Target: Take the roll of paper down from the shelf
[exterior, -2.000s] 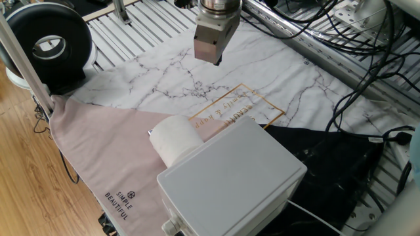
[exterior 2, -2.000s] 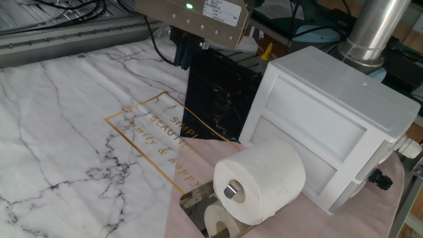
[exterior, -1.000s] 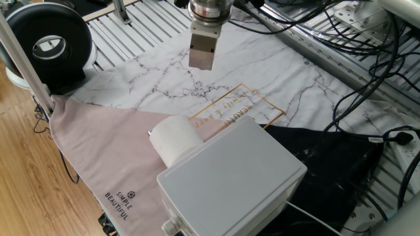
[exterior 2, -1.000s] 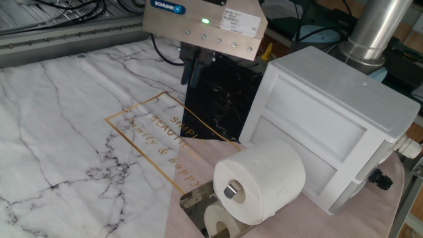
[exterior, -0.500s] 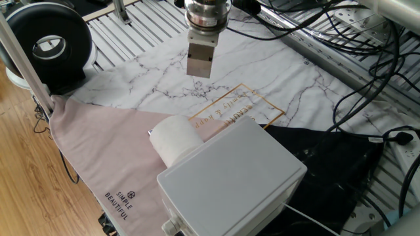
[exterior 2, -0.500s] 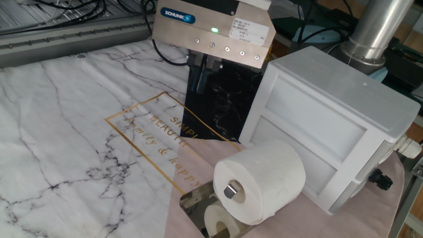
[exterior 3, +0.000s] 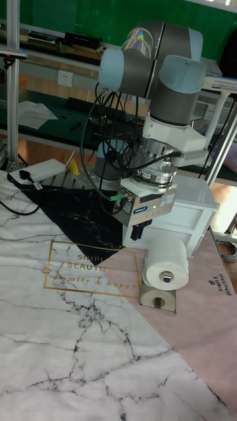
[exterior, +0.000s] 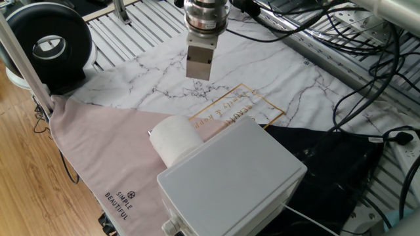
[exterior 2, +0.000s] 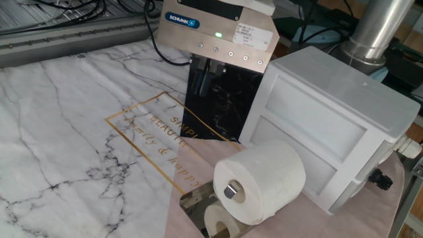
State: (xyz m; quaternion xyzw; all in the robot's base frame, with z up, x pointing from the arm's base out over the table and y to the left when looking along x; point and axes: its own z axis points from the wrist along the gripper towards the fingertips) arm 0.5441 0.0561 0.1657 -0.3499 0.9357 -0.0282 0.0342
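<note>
Nothing is taken yet: the roll of paper [exterior 2: 261, 180] sits at lower centre above the chrome shelf [exterior 2: 195, 202], beside the white box [exterior 2: 330, 132]. The gripper [exterior 2: 203, 78] hangs apart at upper centre, holding nothing; its jaws stand almost closed.

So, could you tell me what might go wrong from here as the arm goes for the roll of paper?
The roll of paper sits on a peg right against the white box, so the gripper, coming from the side, may well strike the box. The roll looks soft, so a squeeze could crush it rather than hold it. The chrome shelf below mirrors the roll, which might mislead depth sensing.
</note>
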